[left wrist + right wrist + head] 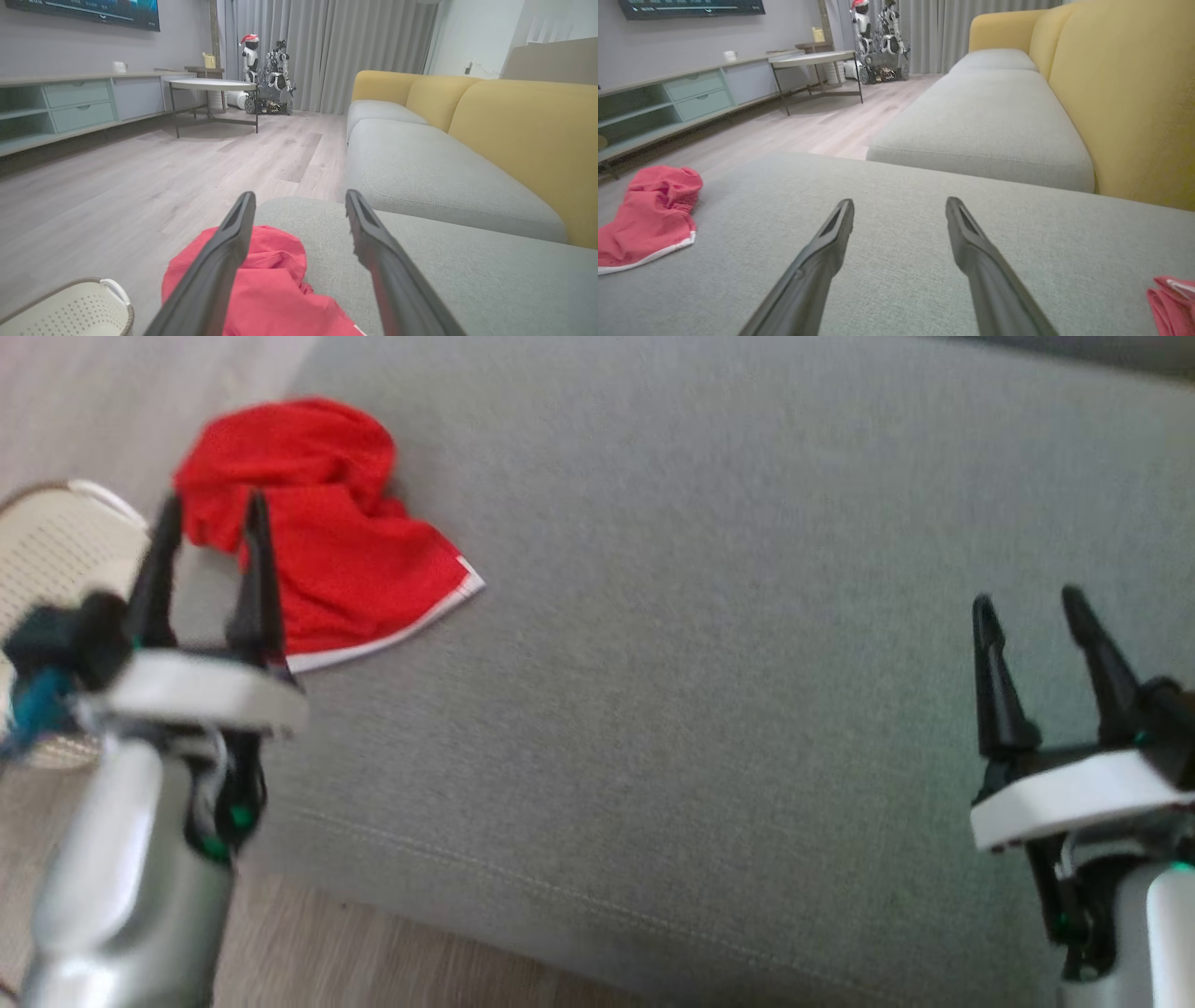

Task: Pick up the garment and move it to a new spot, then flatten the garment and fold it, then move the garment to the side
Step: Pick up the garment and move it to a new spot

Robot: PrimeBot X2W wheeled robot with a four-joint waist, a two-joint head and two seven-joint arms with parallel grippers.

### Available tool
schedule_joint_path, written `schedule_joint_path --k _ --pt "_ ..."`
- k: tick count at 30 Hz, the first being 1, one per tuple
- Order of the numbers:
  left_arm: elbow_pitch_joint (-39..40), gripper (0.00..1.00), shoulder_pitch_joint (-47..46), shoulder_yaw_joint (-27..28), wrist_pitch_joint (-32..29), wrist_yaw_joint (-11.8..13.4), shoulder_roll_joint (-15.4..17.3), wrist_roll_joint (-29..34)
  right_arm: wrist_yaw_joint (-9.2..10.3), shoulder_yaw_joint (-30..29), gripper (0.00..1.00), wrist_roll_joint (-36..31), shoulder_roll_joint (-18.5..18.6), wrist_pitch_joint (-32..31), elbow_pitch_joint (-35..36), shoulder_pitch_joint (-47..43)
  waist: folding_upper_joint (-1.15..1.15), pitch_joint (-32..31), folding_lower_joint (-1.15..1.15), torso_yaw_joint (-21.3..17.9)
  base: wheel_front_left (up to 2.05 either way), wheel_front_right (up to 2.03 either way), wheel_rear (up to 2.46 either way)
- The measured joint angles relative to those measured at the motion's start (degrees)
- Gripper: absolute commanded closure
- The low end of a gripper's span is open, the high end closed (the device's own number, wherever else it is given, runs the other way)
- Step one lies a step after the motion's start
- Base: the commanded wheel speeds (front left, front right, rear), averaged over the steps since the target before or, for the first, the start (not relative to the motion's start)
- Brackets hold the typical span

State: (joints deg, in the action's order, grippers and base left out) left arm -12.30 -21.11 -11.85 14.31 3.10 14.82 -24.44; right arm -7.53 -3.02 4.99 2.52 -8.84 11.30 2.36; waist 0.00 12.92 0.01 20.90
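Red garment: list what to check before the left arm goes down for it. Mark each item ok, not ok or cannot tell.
1. Left gripper open and empty: ok.
2. Right gripper open and empty: ok.
3. Red garment lying crumpled on the grey cushion, by its left edge: ok.
4. Garment centred in the left gripper: not ok; in the left wrist view it sits mostly under one finger.
5. Clearance between the left arm and the white basket: cannot tell.
6. Bare cushion for a new spot: ok.
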Motion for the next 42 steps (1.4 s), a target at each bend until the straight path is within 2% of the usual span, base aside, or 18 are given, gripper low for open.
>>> schedule_joint_path --k 5,13,16,22,23,24,29,34,36,42 --pt "-7.71 0.0 -8.6 1.21 -0.2 -2.4 -0.6 -2.68 0.0 -0.33 0.0 -1.52 0.03 -1.09 1.93 2.2 0.0 4.93 0.01 -1.36 0.0 0.0 0.0" --pt "-30.65 0.0 -24.64 2.5 -2.55 -7.03 -1.76 -7.08 0.0 -0.1 0.0 -3.14 0.13 -1.78 3.21 5.88 0.0 13.28 0.02 -3.09 0.0 0.0 0.0" --pt "-39.12 0.0 -28.08 3.54 -3.93 -8.08 -2.11 -9.09 0.0 0.37 0.0 -3.14 0.14 -1.77 3.22 6.83 0.0 15.15 0.01 -3.69 0.0 0.0 0.0" --pt "-53.42 0.0 -32.83 2.04 -8.37 -9.24 -2.67 -9.25 0.0 1.16 0.0 -3.04 0.19 -1.4 2.04 7.96 0.0 16.38 0.0 -4.69 0.0 0.0 0.0" --pt "-54.61 0.6 -33.17 1.9 -8.49 -9.25 -2.64 -9.25 0.0 1.35 0.0 -3.03 0.19 -1.2 1.63 8.03 0.0 16.29 0.0 -4.85 0.0 0.0 0.0" --pt "-55.44 1.0 -33.39 1.79 -8.45 -9.49 -2.58 -9.25 0.0 1.49 0.0 -2.98 0.19 -1.14 1.25 8.07 0.0 16.13 0.0 -5.01 0.0 0.0 0.0" --pt "-58.01 1.0 -33.53 1.12 -4.47 -10.0 -1.88 -8.9 0.0 1.21 0.0 -2.27 0.2 0.21 -0.07 8.19 0.0 14.41 0.0 -5.6 0.0 0.0 0.0" --pt "-56.45 1.0 -32.71 0.77 -0.26 -9.99 0.48 -7.49 0.0 0.59 0.0 -1.79 0.2 1.7 -1.31 8.09 0.0 11.01 0.0 -6.12 0.0 0.0 0.0" --pt "-54.01 1.0 -31.27 1.01 -0.09 -9.91 1.6 -6.88 0.0 0.4 0.0 -1.16 0.19 2.49 -1.77 7.65 0.0 9.25 -0.01 -6.34 0.0 0.0 0.0" --pt "-37.28 1.0 -21.04 4.28 -0.01 -7.02 3.89 -3.22 0.0 -0.01 0.0 0.11 0.18 3.85 -3.87 5.09 0.0 3.62 -0.01 -7.22 0.0 0.0 0.0"
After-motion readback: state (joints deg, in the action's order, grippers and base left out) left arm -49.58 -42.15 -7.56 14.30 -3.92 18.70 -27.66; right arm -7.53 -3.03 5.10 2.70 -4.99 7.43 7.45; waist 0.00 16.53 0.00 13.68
